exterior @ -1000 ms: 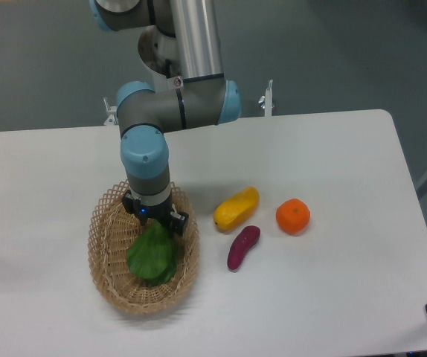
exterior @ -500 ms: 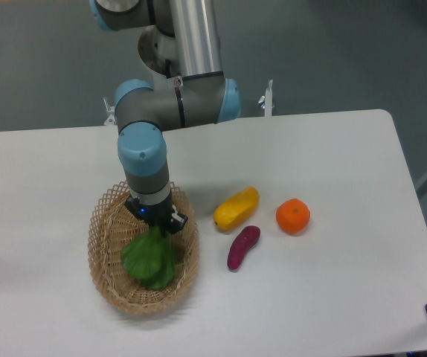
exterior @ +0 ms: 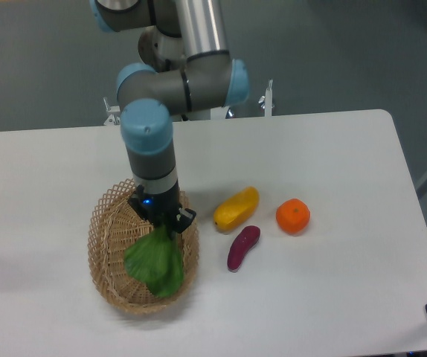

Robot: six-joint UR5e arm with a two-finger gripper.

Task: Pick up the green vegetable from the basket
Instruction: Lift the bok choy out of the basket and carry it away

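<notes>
The green vegetable (exterior: 155, 262) hangs leaf-down over the oval wicker basket (exterior: 109, 253), its stalk end held up in my gripper (exterior: 166, 224). The gripper is shut on the stalk and points straight down above the basket's right half. The leaves spread broad and bright green; whether their tips still touch the basket floor I cannot tell. The fingertips themselves are mostly hidden by the wrist and the leaf.
To the right of the basket on the white table lie a yellow oblong fruit (exterior: 236, 208), a purple sweet potato (exterior: 243, 247) and an orange (exterior: 293, 216). The arm's elbow (exterior: 176, 85) looms over the table's back edge.
The wrist has risen and shifted slightly right, and the vegetable has come up with it, its leaves now hanging and spread out below the gripper.
</notes>
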